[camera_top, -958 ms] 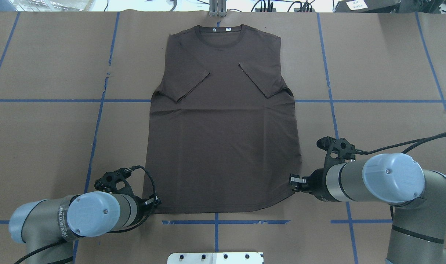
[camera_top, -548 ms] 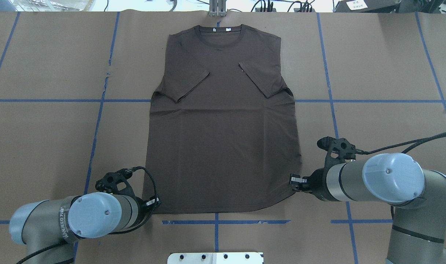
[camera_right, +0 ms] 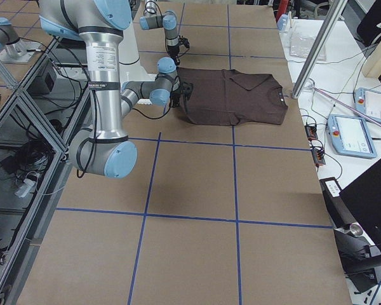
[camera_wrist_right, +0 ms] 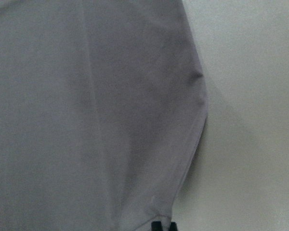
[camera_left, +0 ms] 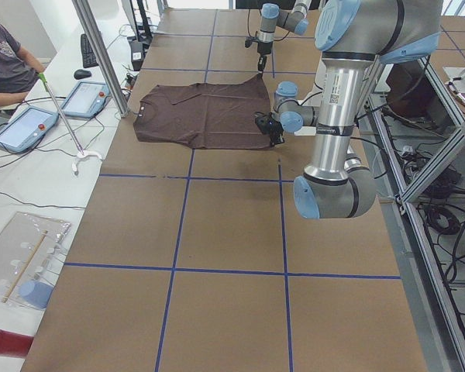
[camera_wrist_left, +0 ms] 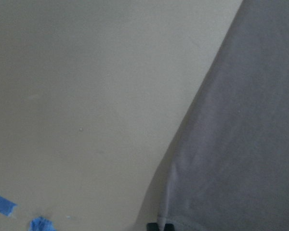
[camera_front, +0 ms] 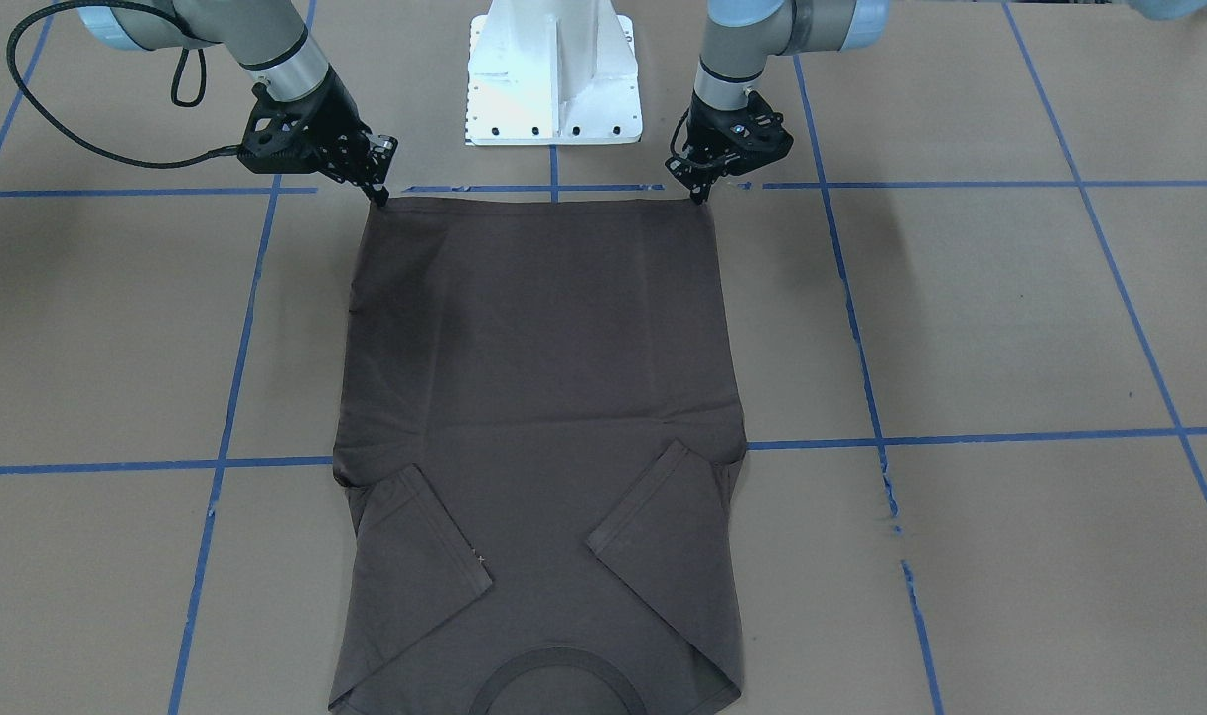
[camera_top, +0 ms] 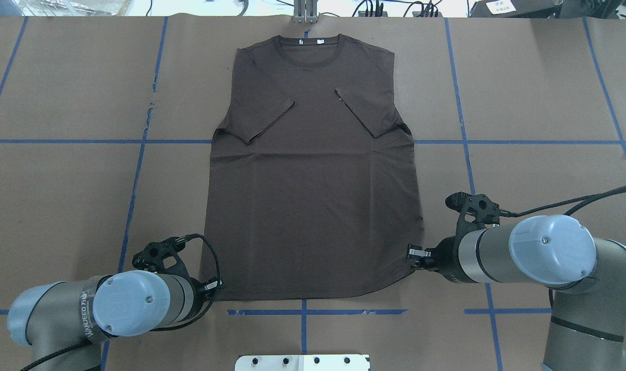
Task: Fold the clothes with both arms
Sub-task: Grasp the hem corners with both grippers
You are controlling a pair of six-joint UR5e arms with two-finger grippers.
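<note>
T-shirt (camera_front: pixel 538 397) lengthwise, collar (camera_front: pixel 553 657) away from the pedestal (camera_front: pixel 553 70)

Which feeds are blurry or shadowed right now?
Left wrist view: soft, the T-shirt washed to pale grey. Right wrist view: equally soft, a dim shadow on the table along the cloth edge. Overhead and front-facing views: sharp, evenly lit.

Wide brown tabletop (camera_top: pixel 60 206) flanking the T-shirt (camera_top: pixel 313 206), white pedestal (camera_front: pixel 553 70) near its hem, metal bracket (camera_top: pixel 305 13) past its collar (camera_top: pixel 306 51)
</note>
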